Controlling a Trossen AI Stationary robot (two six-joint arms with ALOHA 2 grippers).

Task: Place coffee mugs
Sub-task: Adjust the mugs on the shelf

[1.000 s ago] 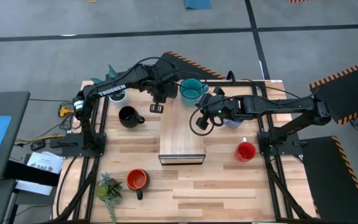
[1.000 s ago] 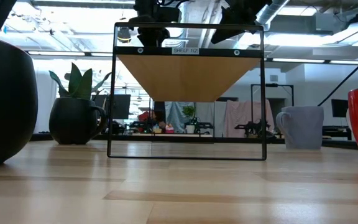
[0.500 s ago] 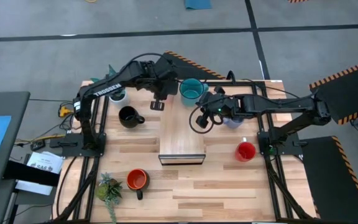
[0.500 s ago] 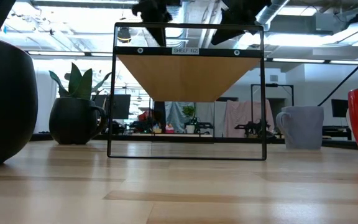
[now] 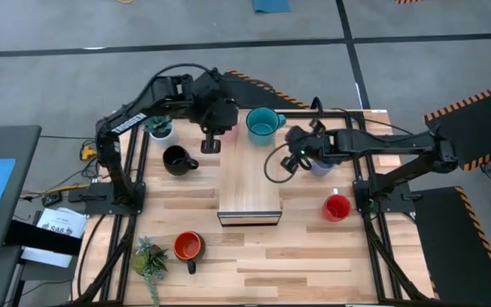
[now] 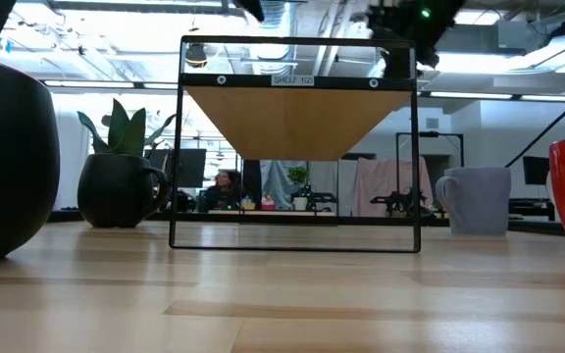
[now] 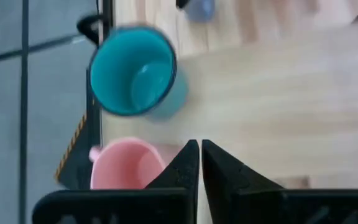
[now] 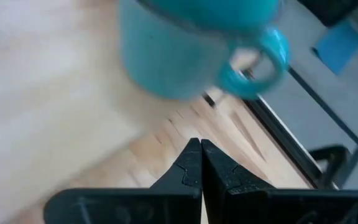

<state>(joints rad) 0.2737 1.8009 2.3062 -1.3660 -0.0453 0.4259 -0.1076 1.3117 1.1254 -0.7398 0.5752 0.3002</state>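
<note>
Hovering shut, empty: left gripper (image 7: 199,163), right gripper (image 8: 200,163).

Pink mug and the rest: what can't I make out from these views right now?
- Pink mug: shows in the left wrist view, partly behind the shut left gripper; in the high view that arm partly covers it.
- Pale blue mug: high view, mostly under the right arm; handle hidden.
- Shelf top: low view sees only its underside.
- Teal mug: right wrist view, blurred, rim cut off.

Shelf top (image 5: 250,179) – open | far end blocked – teal mug (image 5: 262,123) (pink mug (image 7: 124,165) alongside)
</note>
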